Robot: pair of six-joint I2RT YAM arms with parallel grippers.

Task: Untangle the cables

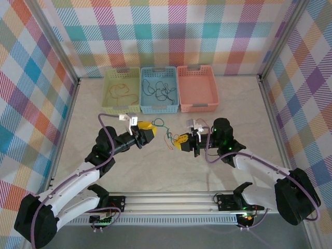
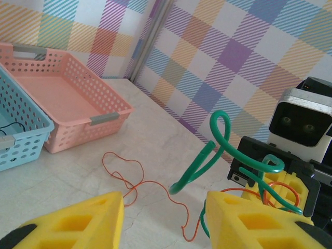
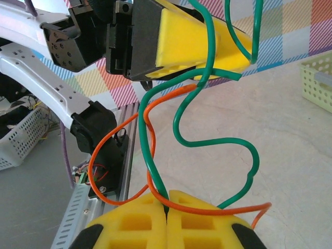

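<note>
clenched right gripper [image 3: 167,201] pinches green wire [image 3: 255,161] and orange wire [image 3: 92,171] together; left gripper [image 2: 163,207] gapes. both look light, springy, slippery: best grabbed near the crossing.

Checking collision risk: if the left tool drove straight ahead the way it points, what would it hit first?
Most likely the green cable, whose end hangs just beyond the open left tool. Behind it is the right tool, clamping that cable. Depth is unclear.

The left gripper [image 2: 164,220] has its yellow fingers wide apart. A green wire [image 2: 194,168] curls above the gap. An orange wire [image 2: 115,174] lies on the table [image 2: 62,179].
</note>
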